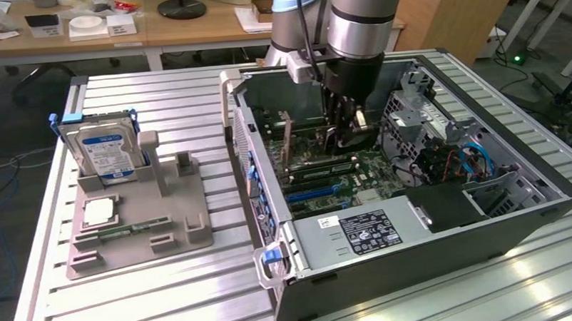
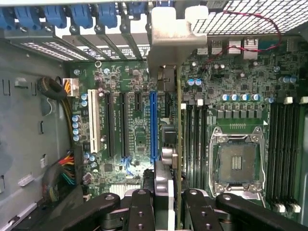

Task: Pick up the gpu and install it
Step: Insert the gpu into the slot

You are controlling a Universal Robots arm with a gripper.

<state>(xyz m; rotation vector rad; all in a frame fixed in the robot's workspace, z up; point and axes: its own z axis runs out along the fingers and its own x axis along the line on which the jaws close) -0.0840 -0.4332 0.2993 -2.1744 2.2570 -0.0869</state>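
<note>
My claw (image 2: 167, 204) is clamped on the gpu (image 2: 167, 53), a finger pressing each face. I carry the card on edge so that its long lower edge faces the motherboard (image 2: 125, 144) and can go straight down into a slot. In the exterior view I am sunk into the open computer case (image 1: 516, 217), at about twelve o'clock from the power supply (image 1: 365, 233). The case lies on its side, which is why I can come at the board from above. The card's silver bracket (image 2: 168, 33) points at the case's rear wall, where the blue slot clips (image 2: 79, 14) line up, so the bracket end would meet that opening. The long blue slot (image 2: 153, 120) runs just beside the card, on the side away from the empty CPU socket (image 2: 238, 163). The grey fixture (image 1: 165, 222) stands at nine o'clock from the case, with the hard drive (image 1: 105, 149) upright in it and the memory stick (image 1: 136, 226) standing on its long edge. From the wrist I see the card only as a thin line, so its contact edge is hidden and I cannot tell whether it touches any slot or hangs above one. In the exterior view my own arm covers most of the card.
</note>
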